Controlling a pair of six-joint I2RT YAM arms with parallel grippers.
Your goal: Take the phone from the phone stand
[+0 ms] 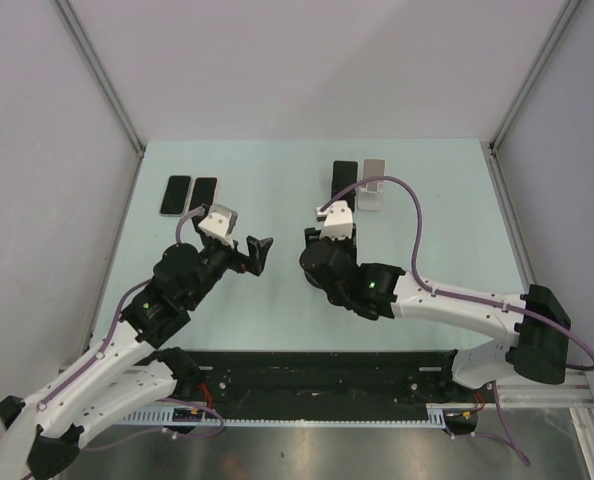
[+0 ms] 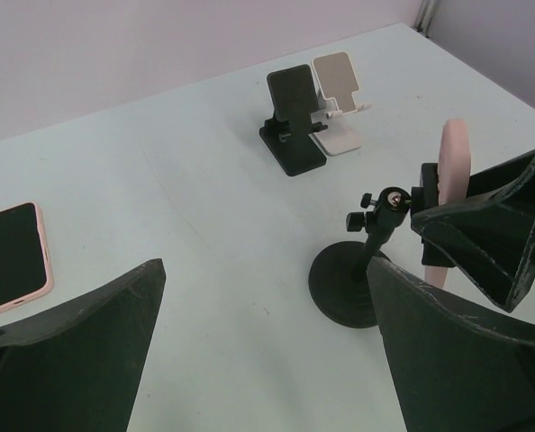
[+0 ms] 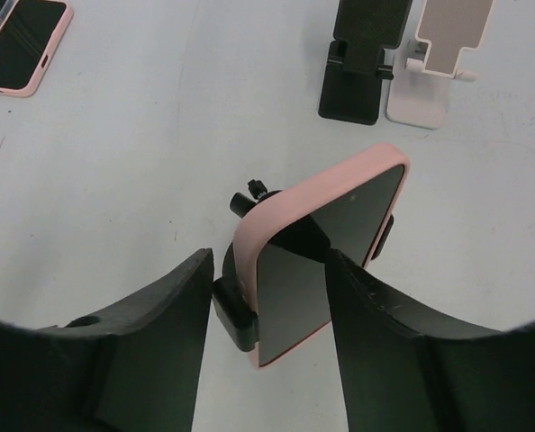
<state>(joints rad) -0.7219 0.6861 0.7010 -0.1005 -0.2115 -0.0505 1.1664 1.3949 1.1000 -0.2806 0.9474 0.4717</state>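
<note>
Phone (image 3: 340,207) on its stand (image 2: 344,292) sits between our right fingers (image 3: 403,342); we cannot tell whether they grip it. Left fingers (image 2: 69,342) are spread, empty.

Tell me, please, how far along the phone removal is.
Done: nothing yet; the pink-cased phone sits in the black round-based stand. In hand: the right gripper straddles the phone, a gap showing on one side. Remaining: grip, lift it clear. The left gripper hangs open nearby.

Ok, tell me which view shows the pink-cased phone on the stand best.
Right wrist: the pink-cased phone faces the camera, screen and case plain. Left wrist catches only its thin edge; top external hides it under the right arm.
</note>
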